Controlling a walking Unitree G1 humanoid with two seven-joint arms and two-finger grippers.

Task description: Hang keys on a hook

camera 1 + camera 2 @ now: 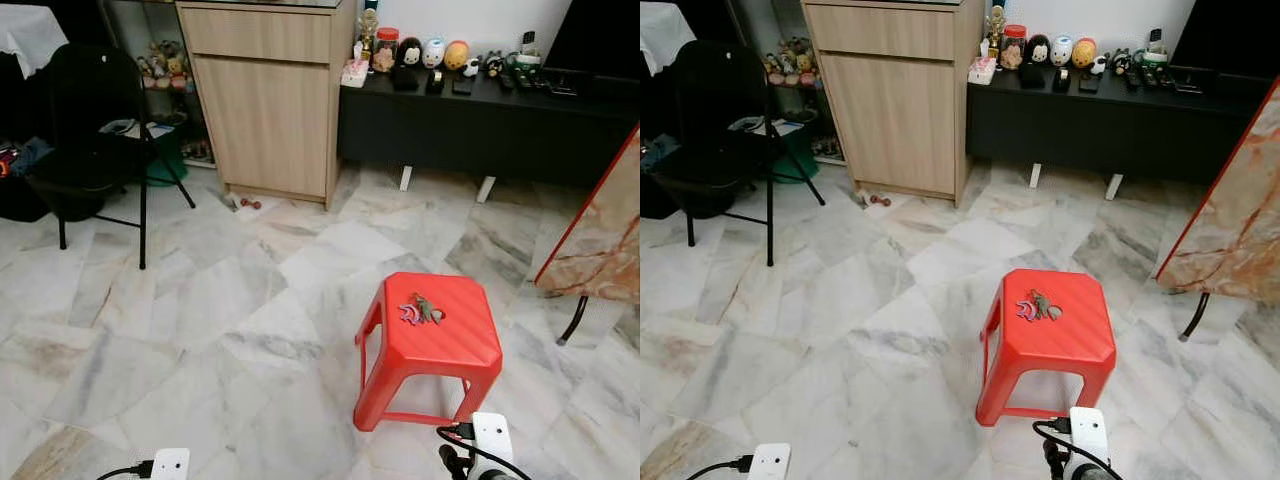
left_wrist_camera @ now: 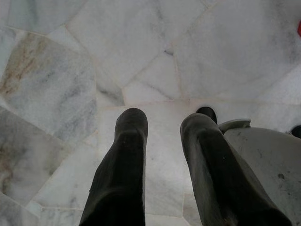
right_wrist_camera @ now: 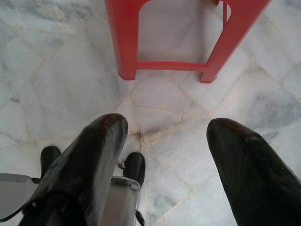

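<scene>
keys (image 1: 421, 310) near the red stool (image 1: 440, 345) top's middle: too small to count; stool top cut off in right wrist view.

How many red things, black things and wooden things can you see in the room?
Red: 1, the stool
Black: 3, the chair, the bench and the TV screen
Wooden: 1, the cabinet
Total: 5

Open marble floor (image 1: 200, 330) ahead and to the left; red plastic stool (image 1: 432, 340) standing near, marble-patterned slab (image 1: 600, 240) leaning at right.
</scene>
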